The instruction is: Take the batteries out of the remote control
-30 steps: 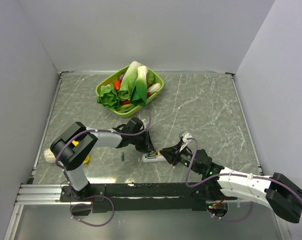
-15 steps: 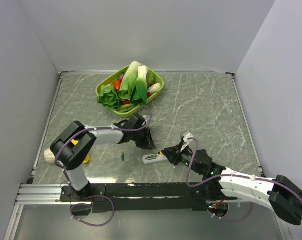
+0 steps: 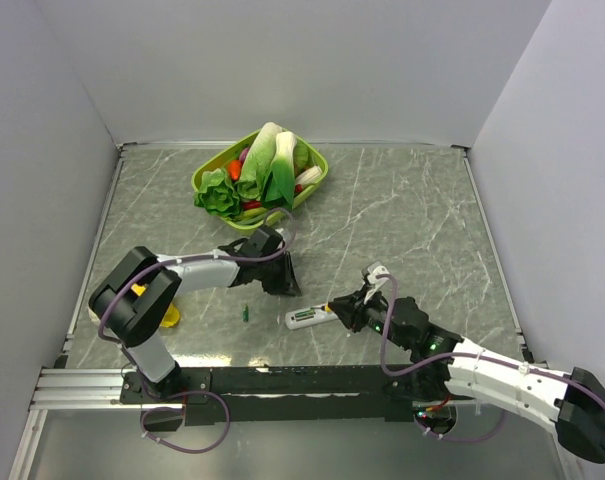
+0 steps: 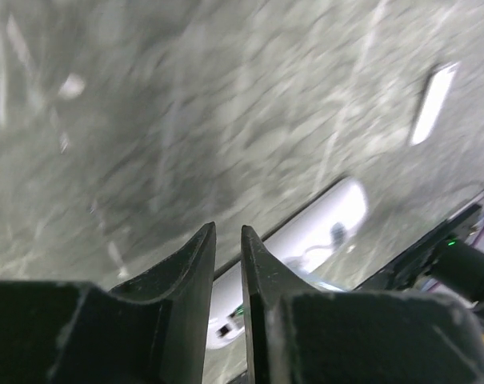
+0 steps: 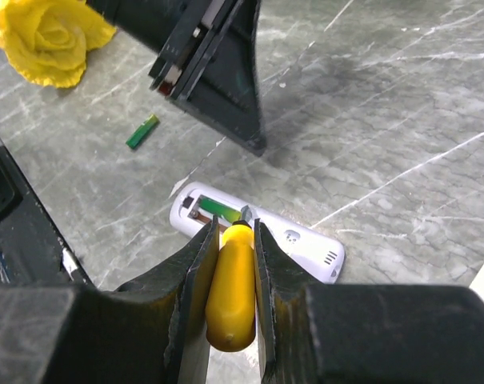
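The white remote control (image 3: 300, 318) lies flat on the marble table with its battery recess open. In the right wrist view (image 5: 294, 237) one green battery (image 5: 218, 210) sits in the recess. A second green battery (image 3: 244, 313) lies loose on the table to the left and also shows in the right wrist view (image 5: 142, 131). My right gripper (image 3: 344, 311) is shut on a yellow-handled screwdriver (image 5: 230, 292), whose tip rests at the recess. My left gripper (image 3: 282, 281) hovers just behind the remote, jaws nearly together and empty (image 4: 228, 234). The remote shows blurred below it (image 4: 326, 224).
A green basket (image 3: 210, 176) of toy vegetables stands at the back. A yellow flower (image 3: 169, 316) lies by the left arm's base, also in the right wrist view (image 5: 54, 36). A small white strip (image 3: 373, 271) lies just behind the right gripper. Grey walls enclose the table.
My left gripper has drawn back from the remote's left end, up and to the left. My right gripper stays at the remote with the screwdriver.
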